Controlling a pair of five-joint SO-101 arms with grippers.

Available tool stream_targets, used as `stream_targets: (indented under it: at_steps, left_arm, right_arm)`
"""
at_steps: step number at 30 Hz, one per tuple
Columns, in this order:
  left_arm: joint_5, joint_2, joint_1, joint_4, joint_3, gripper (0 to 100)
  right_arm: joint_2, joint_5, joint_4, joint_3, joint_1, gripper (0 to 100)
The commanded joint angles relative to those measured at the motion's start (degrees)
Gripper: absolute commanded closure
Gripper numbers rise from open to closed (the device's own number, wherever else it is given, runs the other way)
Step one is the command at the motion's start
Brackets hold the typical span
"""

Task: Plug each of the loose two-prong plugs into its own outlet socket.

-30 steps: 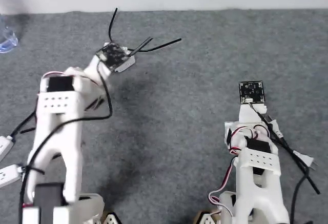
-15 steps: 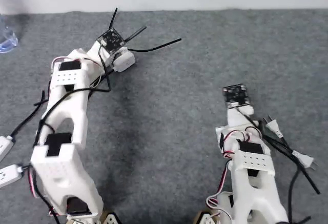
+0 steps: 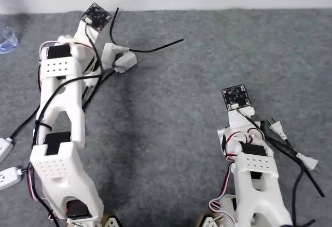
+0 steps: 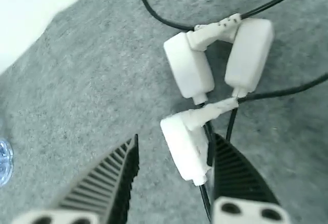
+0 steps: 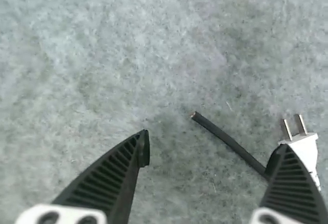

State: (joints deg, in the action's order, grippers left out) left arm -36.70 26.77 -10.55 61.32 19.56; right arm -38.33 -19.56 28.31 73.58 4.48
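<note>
The left gripper (image 4: 174, 149) is recorded open and empty just above a cluster of 3 white plastic outlet sockets (image 4: 190, 70); the right gripper (image 5: 212, 144), likewise open and empty, and a white 2-prong plug (image 5: 306, 142) are noted well apart from it.

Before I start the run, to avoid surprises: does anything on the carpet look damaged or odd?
Yes. The black cable beside the two-prong plug ends in a bare tip on the carpet, with no plug on it, as if cut off.
</note>
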Motion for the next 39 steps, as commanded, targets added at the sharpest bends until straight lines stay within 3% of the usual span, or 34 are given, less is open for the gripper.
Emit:
stream_targets:
  at_steps: [1, 4, 8, 13, 20, 23, 27, 30, 39]
  left_arm:
    - [-4.0, -1.3, -1.8, 8.0, 6.0, 80]
    - [-12.0, -4.7, -5.4, 22.1, 10.9, 84]
    - [-29.0, -11.4, -14.6, 39.8, 12.5, 86]
    - [-45.9, -20.7, -30.5, 39.0, 3.2, 85]
    - [-62.4, -26.5, -43.7, 38.6, -18.2, 85]
    - [-70.1, -27.3, -49.6, 34.0, -27.3, 85]
    - [-71.1, -27.6, -54.9, 22.7, -35.9, 82]
    - [-75.3, -27.9, -57.4, 18.7, -40.2, 81]
    - [-76.0, -27.4, -57.6, 3.9, -47.4, 81]
  right_arm:
    - [-1.6, -0.7, -1.1, -0.4, -0.1, 65.6]
    - [-1.6, -0.7, -1.1, -0.4, -0.1, 65.6]
    - [-1.6, -0.7, -1.0, -0.4, -0.2, 65.6]
    - [-1.6, -0.7, -0.7, -0.4, -0.3, 65.6]
    - [-1.6, -0.7, -0.7, -0.4, -0.3, 65.6]
    - [-1.6, -0.7, -1.1, 0.2, -0.3, 65.6]
    - [-1.6, -0.7, -1.1, 0.3, -0.3, 65.6]
    - [-1.6, -0.7, -1.1, 0.4, -0.3, 65.6]
    - [-1.6, -0.8, -1.1, 0.4, -0.3, 65.6]
